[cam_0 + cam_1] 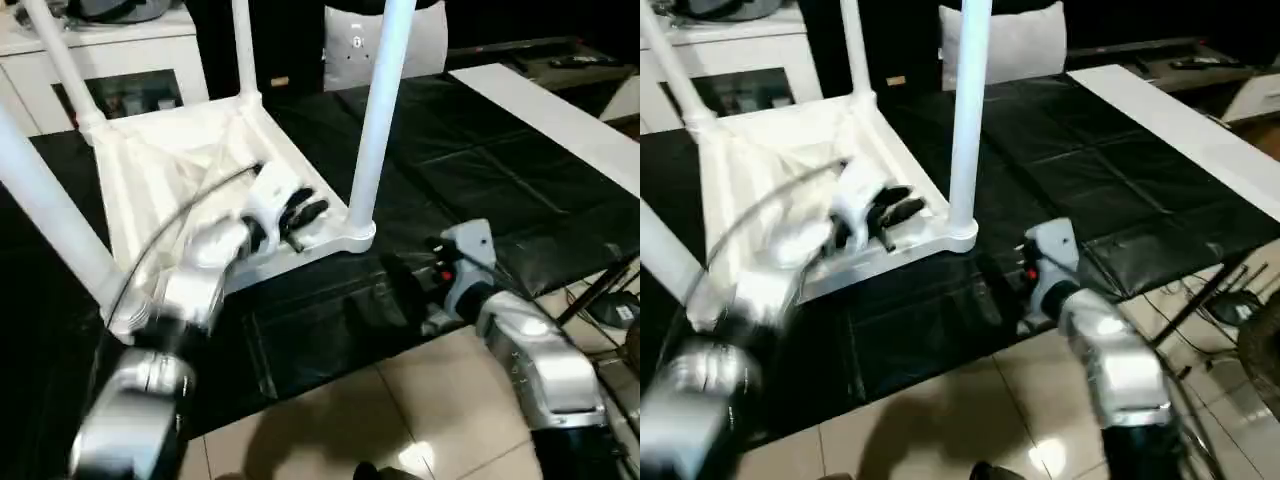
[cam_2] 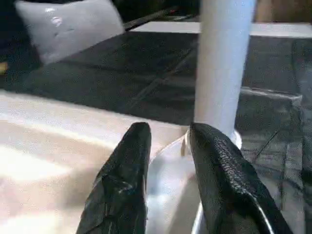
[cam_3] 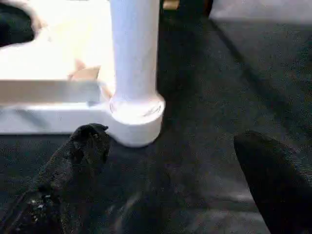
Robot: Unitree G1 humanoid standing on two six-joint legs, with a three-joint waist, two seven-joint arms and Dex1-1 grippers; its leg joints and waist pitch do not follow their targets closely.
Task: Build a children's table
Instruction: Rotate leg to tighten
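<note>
A: Where's the children's table (image 1: 190, 160)?

B: Upside down on the black tabletop (image 1: 480, 190), ribbed underside facing up. All four white legs are standing in the corner sockets, pointing up. The near-right leg (image 1: 375, 120) is seated in its rounded socket (image 3: 136, 119) at the corner closest to both arms.

A: Left pincer (image 1: 300, 217)?

B: It's over the underside of the top, close to the rim near that same corner. In the left wrist view the two black fingers (image 2: 122, 185) stand slightly apart, with a narrow gap between them and nothing in that gap. The leg rises just beyond the fingertips, not between them. No hold on anything.

A: Right pincer (image 3: 170, 170)?

B: Low over the black tabletop, near its front edge, just short of the corner socket. In the right wrist view its fingers are spread wide, one on each side, with bare black surface between them. One fingertip (image 3: 90, 141) sits just in front of the socket; I can't tell if it touches. It grips nothing.

A: Surroundings?

B: A white cabinet (image 1: 110, 70) with glass doors stands behind the table at far left. A pale cushion (image 1: 385, 45) is at the far edge of the tabletop. A long white board (image 1: 560, 120) lies across the right side. Tiled floor (image 1: 400, 410) below the front edge.
</note>
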